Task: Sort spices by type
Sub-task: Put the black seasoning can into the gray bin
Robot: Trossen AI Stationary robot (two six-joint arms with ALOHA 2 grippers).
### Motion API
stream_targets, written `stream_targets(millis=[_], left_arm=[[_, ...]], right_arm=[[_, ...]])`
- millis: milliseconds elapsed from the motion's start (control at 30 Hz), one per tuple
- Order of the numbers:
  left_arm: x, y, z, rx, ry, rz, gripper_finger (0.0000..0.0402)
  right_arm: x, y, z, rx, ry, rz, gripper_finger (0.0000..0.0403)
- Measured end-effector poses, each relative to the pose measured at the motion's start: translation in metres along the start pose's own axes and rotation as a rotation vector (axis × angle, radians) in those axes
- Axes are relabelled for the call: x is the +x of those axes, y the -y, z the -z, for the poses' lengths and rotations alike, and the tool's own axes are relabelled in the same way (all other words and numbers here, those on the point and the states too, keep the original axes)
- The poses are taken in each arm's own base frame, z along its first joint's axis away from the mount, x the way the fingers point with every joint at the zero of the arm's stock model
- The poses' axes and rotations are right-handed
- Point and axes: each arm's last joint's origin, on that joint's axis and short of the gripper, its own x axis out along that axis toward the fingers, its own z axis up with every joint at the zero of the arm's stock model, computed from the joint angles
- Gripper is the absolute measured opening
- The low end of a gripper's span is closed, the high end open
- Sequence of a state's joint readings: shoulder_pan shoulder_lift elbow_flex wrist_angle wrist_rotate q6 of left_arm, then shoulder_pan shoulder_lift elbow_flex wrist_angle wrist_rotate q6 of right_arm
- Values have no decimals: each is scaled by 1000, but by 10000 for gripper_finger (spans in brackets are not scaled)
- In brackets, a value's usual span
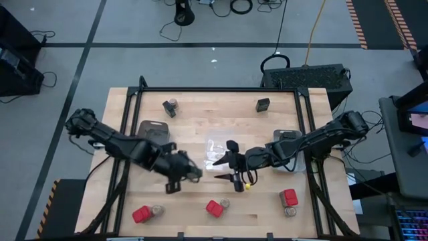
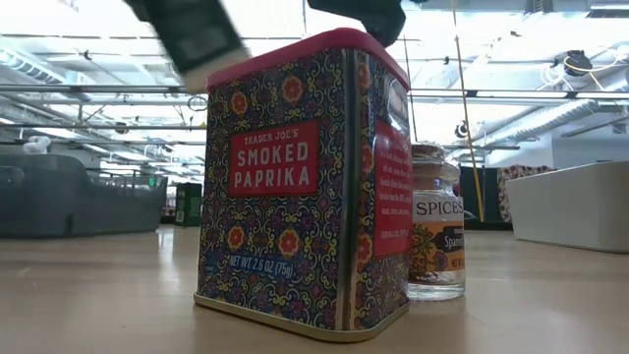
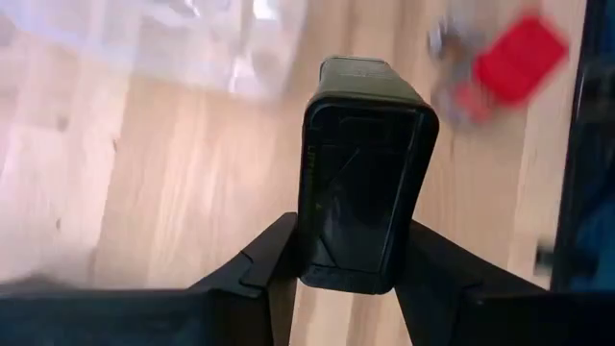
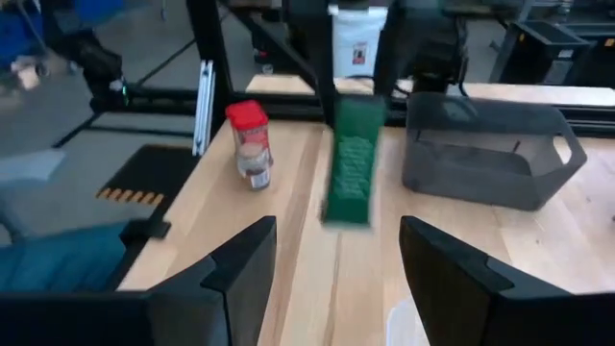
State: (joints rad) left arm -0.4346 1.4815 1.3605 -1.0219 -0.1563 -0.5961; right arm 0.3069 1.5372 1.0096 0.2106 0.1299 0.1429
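Note:
My left gripper (image 1: 190,173) is shut on a black spice box (image 3: 360,173) and carries it above the table's middle left. The right wrist view shows this box (image 4: 351,163) hanging below it. My right gripper (image 1: 229,163) stands open with nothing between its fingers, at the near edge of a clear tray (image 1: 224,147). Three red boxes, each with a small jar beside it, stand along the near edge (image 1: 142,214) (image 1: 214,208) (image 1: 289,197). Another black box with a jar (image 1: 170,106) and a lone black box (image 1: 263,104) stand at the far side. My left gripper pinches the black box between its two fingers, one on each side face at the box's upper end (image 3: 312,259). The fingers slant down from above. The box hangs roughly upright below them, its lower end (image 4: 346,216) clear of the table.
A grey tray (image 1: 152,128) stands at the left and another tray (image 1: 289,148) under the right arm. Close in the low view stand a red-lidded paprika tin (image 2: 305,187) and a spice jar (image 2: 435,236). Bare wood lies between the trays and the near row.

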Motion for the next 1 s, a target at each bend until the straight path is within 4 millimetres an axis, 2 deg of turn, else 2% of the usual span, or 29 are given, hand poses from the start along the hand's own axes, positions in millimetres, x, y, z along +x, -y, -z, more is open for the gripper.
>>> stream_targets(millis=[200, 400, 500, 600, 800, 1000], left_arm=[[10, -8, -20, 41, 71, 39, 142], [21, -7, -29, 53, 85, 89, 142], [26, -6, -31, 91, 84, 86, 142], [31, -5, -34, 95, 100, 82, 142], [38, -11, -40, 72, 107, 59, 142], [38, -19, -48, 39, 154, 62, 142]], right_arm=[[1, 9, -2, 6, 11, 23, 212], [2, 24, -5, 33, 23, 49, 246], [2, 29, -7, 86, 27, -7, 265], [2, 30, -9, 122, 42, -68, 280], [2, 30, -9, 112, 43, -64, 290], [15, 33, 2, 110, 12, -6, 290]])
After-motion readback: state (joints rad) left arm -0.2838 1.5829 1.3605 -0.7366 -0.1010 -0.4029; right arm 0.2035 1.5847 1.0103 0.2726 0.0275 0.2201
